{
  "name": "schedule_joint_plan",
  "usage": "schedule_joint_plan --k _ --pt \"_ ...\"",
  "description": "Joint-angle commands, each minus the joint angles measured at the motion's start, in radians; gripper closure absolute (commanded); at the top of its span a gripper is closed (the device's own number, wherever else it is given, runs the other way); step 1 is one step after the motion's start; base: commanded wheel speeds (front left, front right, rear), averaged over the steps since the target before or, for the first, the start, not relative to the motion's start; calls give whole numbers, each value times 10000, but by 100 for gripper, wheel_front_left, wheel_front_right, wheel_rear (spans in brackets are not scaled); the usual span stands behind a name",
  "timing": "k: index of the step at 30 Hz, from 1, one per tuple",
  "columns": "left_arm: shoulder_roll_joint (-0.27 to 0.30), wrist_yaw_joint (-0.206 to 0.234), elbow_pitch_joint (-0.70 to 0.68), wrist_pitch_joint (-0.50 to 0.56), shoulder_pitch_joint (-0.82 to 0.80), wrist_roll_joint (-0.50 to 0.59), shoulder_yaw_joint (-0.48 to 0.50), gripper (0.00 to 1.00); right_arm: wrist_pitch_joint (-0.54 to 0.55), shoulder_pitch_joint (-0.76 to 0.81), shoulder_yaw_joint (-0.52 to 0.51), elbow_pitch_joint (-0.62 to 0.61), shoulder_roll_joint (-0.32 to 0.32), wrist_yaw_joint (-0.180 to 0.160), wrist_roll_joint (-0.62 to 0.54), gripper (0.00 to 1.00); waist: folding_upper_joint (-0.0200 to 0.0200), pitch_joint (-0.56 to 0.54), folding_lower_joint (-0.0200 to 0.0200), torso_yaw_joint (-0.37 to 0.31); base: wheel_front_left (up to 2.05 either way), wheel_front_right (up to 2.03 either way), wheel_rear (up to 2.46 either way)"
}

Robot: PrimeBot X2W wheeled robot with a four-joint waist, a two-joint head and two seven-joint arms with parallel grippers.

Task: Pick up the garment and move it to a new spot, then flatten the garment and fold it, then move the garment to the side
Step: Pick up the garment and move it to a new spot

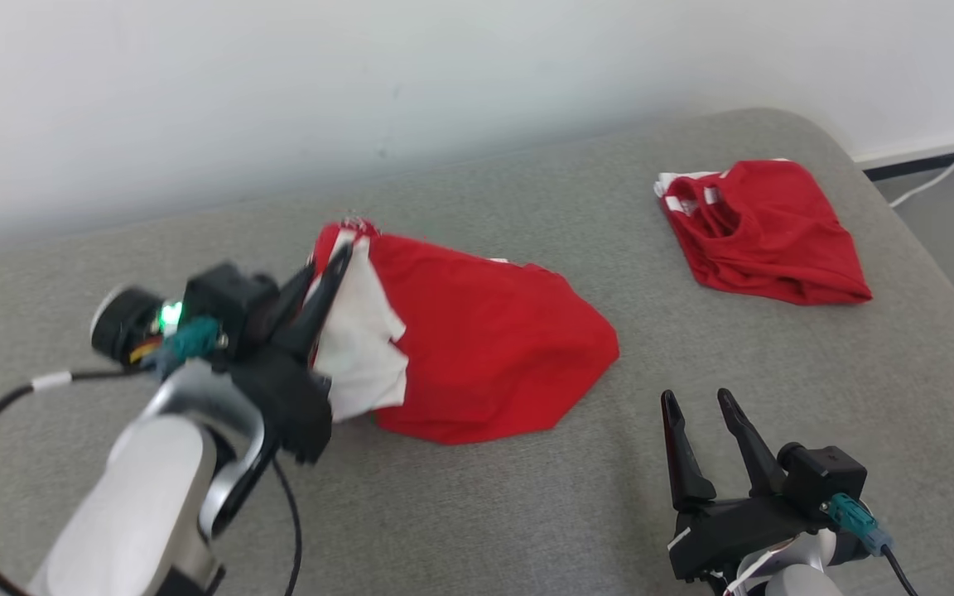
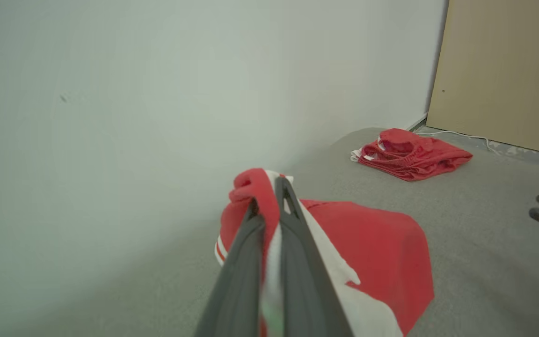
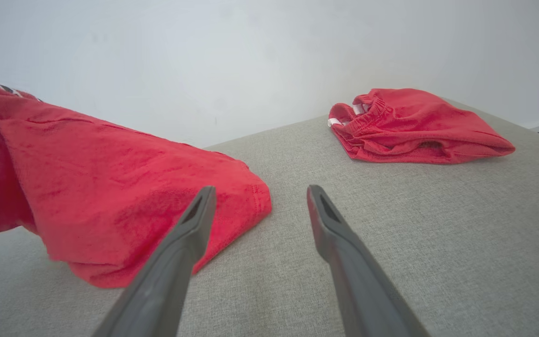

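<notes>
A red garment with white panels (image 1: 477,348) hangs lifted at its left end over the grey cushion, its right part still trailing on the fabric surface. My left gripper (image 1: 330,265) is shut on the garment's bunched top edge; in the left wrist view the red and white cloth (image 2: 372,248) is pinched between the two dark fingers (image 2: 293,243). My right gripper (image 1: 699,401) stands open near the front right, empty, just right of the garment's lower corner (image 3: 124,196), with its fingers (image 3: 180,252) apart over bare cushion.
A second red garment (image 1: 763,232) lies folded at the back right of the grey cushion (image 1: 527,513). A white wall rises behind. Past the right edge lie floor and a white cable (image 1: 937,178). A tan door (image 2: 503,70) shows in the left wrist view.
</notes>
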Motion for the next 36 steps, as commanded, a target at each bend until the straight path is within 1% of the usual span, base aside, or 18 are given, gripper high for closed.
schedule_joint_plan --k 1,6,15,18,24,25,26,27,28,32,36 --pt "135 121 -106 -114 533 -161 29 100 -22 156 -16 24 -76 -6 -53 0 -1 -120 0 244 0 0 0" --pt "459 245 -139 -171 1646 -449 139 100 -22 258 14 44 -109 -6 -47 0 -1 -257 0 648 0 0 0" --pt "944 335 77 -263 2597 -809 434 100 -24 374 32 104 -139 -6 -4 0 -1 -278 0 1013 0 0 0" --pt "937 343 314 -424 2912 -871 420 100 -22 365 80 140 -138 -6 22 0 -1 -250 0 1070 0 0 0" --pt "623 320 1184 -938 3395 -1130 295 100 -24 367 132 174 -163 -6 67 0 -1 -207 0 1115 0 0 0" --pt "559 335 1333 -1080 3427 -1159 303 97 -22 358 133 178 -185 -6 83 0 -1 -200 0 1120 0 0 0" --pt "524 334 1474 -1209 3443 -1146 283 82 -22 347 127 179 -204 -6 95 0 -1 -193 0 1133 0 0 0" --pt "492 376 1597 -1371 3446 -1112 294 31 -22 339 114 181 -224 -6 109 0 -1 -188 0 1146 0 0 0" --pt "452 449 1688 -1567 3442 -1084 346 0 -22 333 107 184 -236 -6 115 0 -1 -181 0 1161 0 0 0" --pt "289 693 1830 -2280 3587 -1098 517 0 -22 362 49 179 -265 -6 133 0 -1 -174 0 1236 0 0 0" --pt "109 1029 1600 -2924 3911 -1034 618 0 -22 421 -13 149 -240 -6 86 0 -1 -147 0 1343 0 0 0"
